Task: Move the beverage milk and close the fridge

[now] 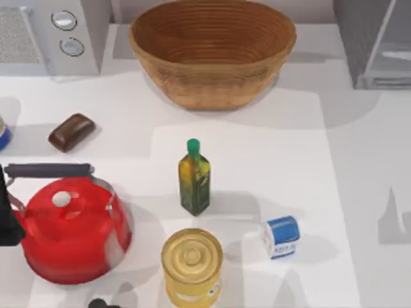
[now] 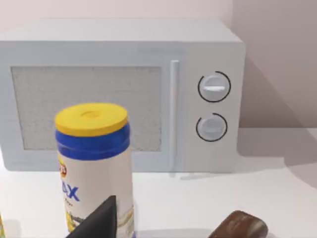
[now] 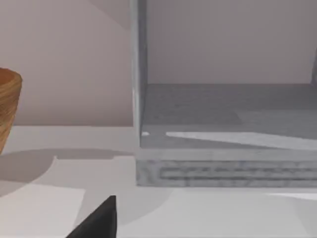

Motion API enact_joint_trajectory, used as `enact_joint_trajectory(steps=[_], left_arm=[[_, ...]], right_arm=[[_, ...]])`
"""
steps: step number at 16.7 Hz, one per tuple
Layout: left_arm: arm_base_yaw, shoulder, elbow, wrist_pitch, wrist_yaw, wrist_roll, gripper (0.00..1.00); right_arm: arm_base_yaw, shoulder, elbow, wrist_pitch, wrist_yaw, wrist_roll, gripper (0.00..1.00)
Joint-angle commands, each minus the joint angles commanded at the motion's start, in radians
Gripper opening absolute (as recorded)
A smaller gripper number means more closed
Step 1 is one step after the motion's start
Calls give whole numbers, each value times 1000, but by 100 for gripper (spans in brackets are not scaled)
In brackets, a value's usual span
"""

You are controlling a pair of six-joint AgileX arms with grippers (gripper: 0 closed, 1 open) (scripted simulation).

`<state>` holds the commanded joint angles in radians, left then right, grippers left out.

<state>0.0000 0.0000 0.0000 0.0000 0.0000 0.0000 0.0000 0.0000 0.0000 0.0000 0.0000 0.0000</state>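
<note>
Standing near the front edge of the surface [image 1: 359, 192], right of the yellow tin can [image 1: 192, 266], the beverage milk [image 1: 281, 237] sits upright and untouched. I judge the right arm the nearer one, since the carton lies right of centre; whether either gripper is spread or pressed together I cannot tell. Far right, the fridge [image 1: 376, 42] stands open, pale inside.

Bright, even light falls on the white table [image 1: 257, 147]. The wicker basket [image 1: 212, 51] and oil bottle [image 1: 194, 179] cast soft grey shadows rightward. No glare or blur.
</note>
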Motion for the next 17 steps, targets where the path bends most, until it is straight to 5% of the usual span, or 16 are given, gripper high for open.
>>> enact_joint_trajectory(steps=[6,17], left_arm=[[0,0,0,0,0,0,100],[0,0,0,0,0,0,100]], right_arm=[[112,105,7,106,112,-1,100],[800,675,18,634,822,10,100]])
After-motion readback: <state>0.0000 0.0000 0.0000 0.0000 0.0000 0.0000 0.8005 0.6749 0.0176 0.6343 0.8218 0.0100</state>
